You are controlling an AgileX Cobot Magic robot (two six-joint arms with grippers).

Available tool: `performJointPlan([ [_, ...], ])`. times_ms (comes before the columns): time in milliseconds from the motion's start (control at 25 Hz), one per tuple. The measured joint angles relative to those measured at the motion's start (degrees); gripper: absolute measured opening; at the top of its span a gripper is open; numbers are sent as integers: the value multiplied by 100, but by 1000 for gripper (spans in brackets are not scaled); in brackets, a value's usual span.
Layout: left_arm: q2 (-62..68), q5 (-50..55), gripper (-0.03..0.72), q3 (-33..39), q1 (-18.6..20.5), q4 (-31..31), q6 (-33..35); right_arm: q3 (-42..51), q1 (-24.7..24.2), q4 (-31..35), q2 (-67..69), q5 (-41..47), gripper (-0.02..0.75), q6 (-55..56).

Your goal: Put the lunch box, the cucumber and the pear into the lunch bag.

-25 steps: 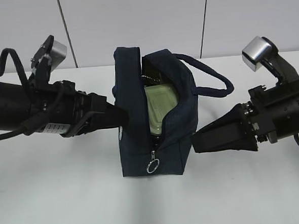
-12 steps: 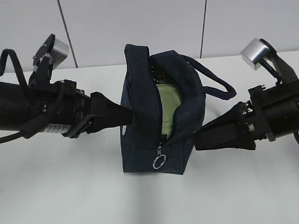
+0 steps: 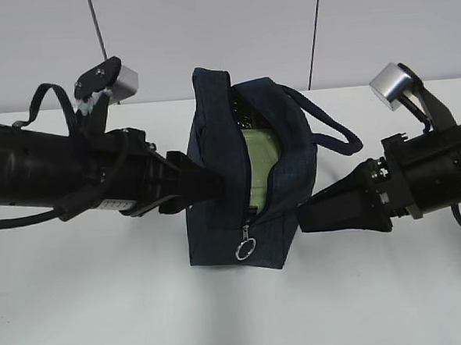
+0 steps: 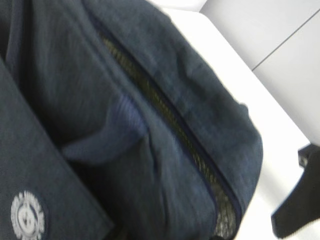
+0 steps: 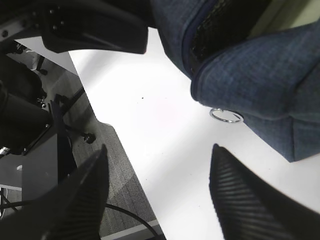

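lunch bag (image 3: pixel 246 179) stands on tabletop (image 3: pixel 105 305), unzipped; lunch box (image 3: pixel 260 171) inside. cucumber and pear not visible, possibly packed. left end effector (image 3: pixel 216 185) against bag, state indeterminable; right end effector (image 5: pixel 160 185) released, empty.

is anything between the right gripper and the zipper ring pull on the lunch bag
Nothing visible does. In the right wrist view the right gripper is open, and only bare white table lies between its fingers and the silver ring pull, which hangs at the foot of the lunch bag. The left gripper presses the bag's left side.
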Motion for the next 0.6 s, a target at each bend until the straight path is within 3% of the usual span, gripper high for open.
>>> performJointPlan([
  [440,412,-140,307,-518,-14,125,18,0,0,0,0,0,491,0],
  [600,415,-63,241,-525,-14,267,18,0,0,0,0,0,491,-4],
])
